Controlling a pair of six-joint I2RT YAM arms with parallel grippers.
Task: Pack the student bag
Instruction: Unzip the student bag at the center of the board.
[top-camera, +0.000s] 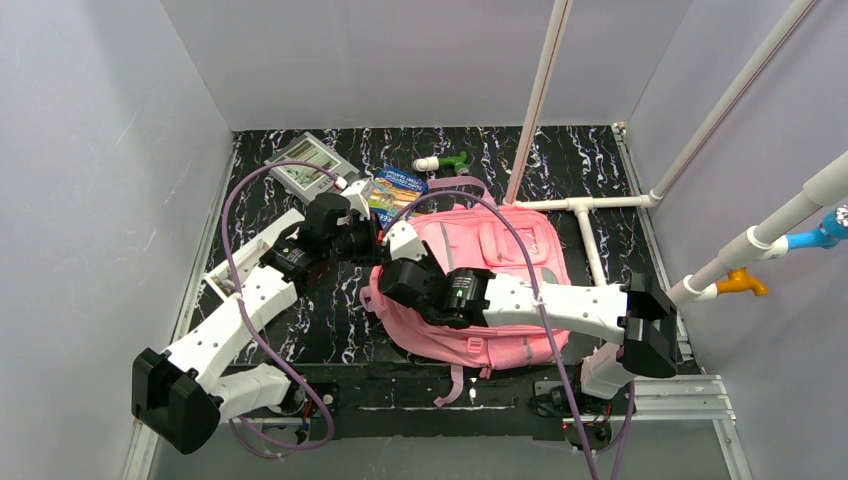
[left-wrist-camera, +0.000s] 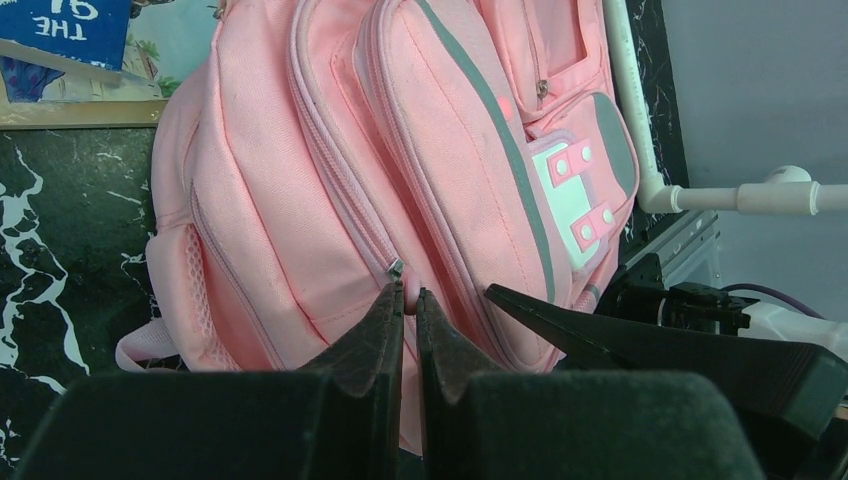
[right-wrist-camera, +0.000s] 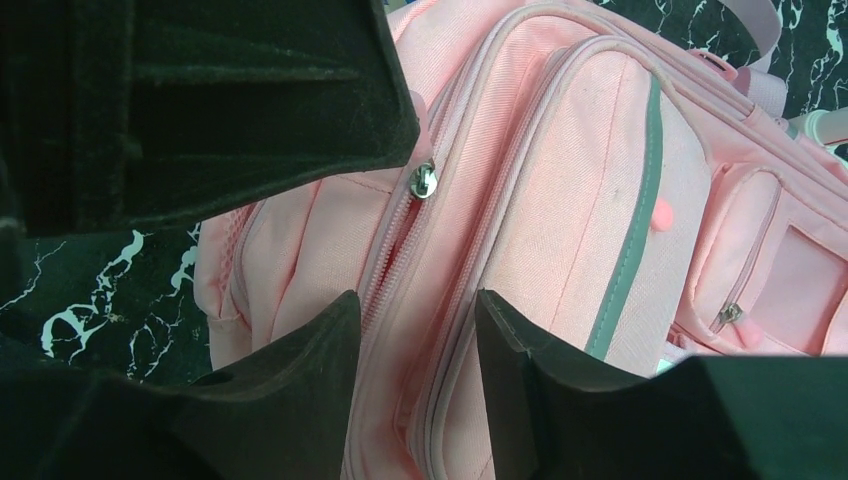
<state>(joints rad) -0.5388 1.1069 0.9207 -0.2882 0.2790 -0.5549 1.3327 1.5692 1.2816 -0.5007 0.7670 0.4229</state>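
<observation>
- The left hand (left-wrist-camera: 408, 305) is pressed together, pinching the pink zip pull (left-wrist-camera: 410, 291) on the bag (top-camera: 505, 245). The metal slider (right-wrist-camera: 424, 181) sits just beside its tips.
- The right hand (right-wrist-camera: 415, 335) is spread, with one finger on each side of the same zip line, close to the left hand. I cannot tell whether its fingers touch the fabric.
- The bag lies flat on the black marbled surface (top-camera: 300, 325), front pockets up, right of the middle and partly under the right arm. A strap (top-camera: 455, 385) trails over the near edge.
- A colourful book (top-camera: 397, 188) lies just beside the bag's far left corner.
- A grey item with a picture on top sits further left, near the back wall.
- A white-and-green item (top-camera: 445, 162) lies behind the bag.
- White pipes (top-camera: 590, 205) run along the bag's far right side.
</observation>
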